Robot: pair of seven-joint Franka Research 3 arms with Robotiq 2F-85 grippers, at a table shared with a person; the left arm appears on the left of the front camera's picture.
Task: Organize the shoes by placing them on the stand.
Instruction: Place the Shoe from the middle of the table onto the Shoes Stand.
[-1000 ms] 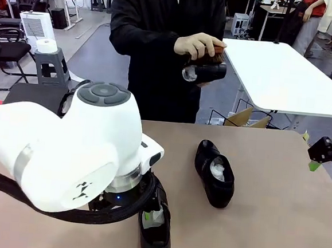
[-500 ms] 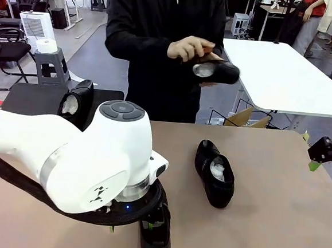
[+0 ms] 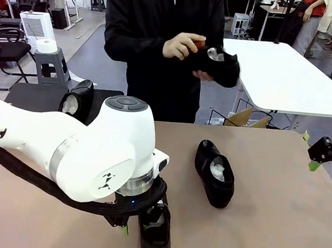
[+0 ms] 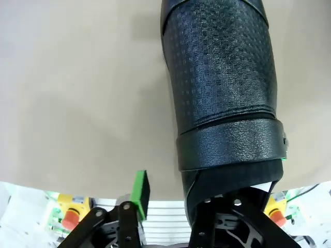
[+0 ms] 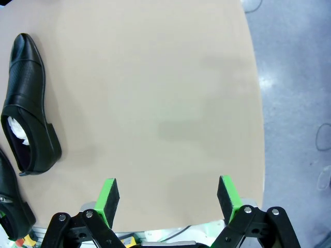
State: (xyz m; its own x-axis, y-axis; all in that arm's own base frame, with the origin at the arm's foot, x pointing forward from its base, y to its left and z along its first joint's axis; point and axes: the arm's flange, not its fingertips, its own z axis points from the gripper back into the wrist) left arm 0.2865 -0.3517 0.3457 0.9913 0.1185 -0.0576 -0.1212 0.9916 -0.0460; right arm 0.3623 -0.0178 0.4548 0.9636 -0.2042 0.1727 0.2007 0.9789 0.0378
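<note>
A glossy black shoe (image 3: 156, 238) lies at the table's near edge under my left arm. My left gripper (image 3: 143, 228) is down over its heel. In the left wrist view that shoe (image 4: 222, 93) runs up the picture. One green pad (image 4: 139, 188) stands a little apart from its side, and the other finger is down inside the shoe's opening. A second shoe (image 3: 215, 172) lies mid-table, seen too in the right wrist view (image 5: 28, 103). The person holds a third shoe (image 3: 219, 64) in one hand and a brush in the other. A fourth shoe (image 3: 79, 100) stands on the black stand (image 3: 30, 96). My right gripper (image 5: 168, 196) hangs open with nothing between its fingers.
A grey stool (image 3: 47, 63) with a paper roll stands behind the stand. A white table (image 3: 285, 76) and a cardboard box (image 3: 244, 117) are behind the person. The tan table's right edge (image 5: 256, 103) runs close to my right gripper.
My left gripper's jaws have narrowed at the near shoe's heel and the arm has shifted slightly. The person has turned and lifted the shoe in their hand. The right arm is still.
</note>
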